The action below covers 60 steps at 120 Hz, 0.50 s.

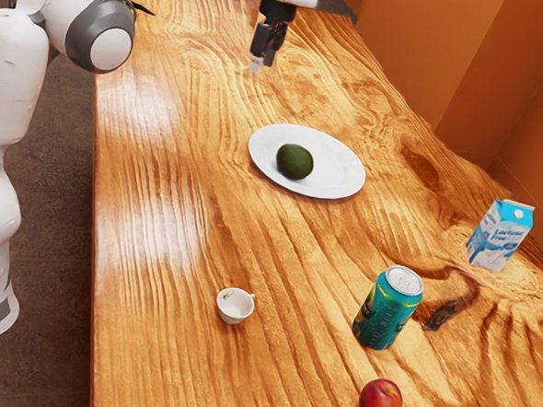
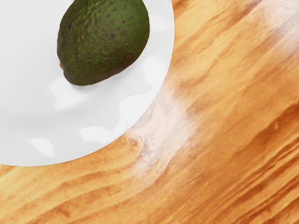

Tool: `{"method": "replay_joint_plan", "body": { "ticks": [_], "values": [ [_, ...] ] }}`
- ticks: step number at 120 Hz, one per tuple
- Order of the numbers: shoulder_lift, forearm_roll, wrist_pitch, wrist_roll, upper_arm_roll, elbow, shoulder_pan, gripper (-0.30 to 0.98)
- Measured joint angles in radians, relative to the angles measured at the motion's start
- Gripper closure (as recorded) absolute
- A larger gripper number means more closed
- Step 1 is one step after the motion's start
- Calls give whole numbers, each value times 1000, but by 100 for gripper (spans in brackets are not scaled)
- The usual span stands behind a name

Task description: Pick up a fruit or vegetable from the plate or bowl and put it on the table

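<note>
The gripper hangs in the air near the table's far end in the exterior view, with its two fingers apart and nothing between them. A dark green avocado lies on a white oval-looking plate, to the exterior view's right of the gripper and nearer that camera. In the wrist view the avocado rests on the plate, inside its rim, with bare wood beyond the plate's edge.
On the wooden table stand a small white cup, a teal can and a blue-and-white milk carton. A red plum-like fruit lies near the can. An orange wall rises behind the table.
</note>
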Motion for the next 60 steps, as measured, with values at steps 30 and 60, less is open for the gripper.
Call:
{"method": "replay_joint_plan", "body": {
  "ticks": [30,60],
  "values": [
    [1,1,6,90,0,0,-1,0],
    [-143,2,1,141,3,96,-4,0]
  ]
}}
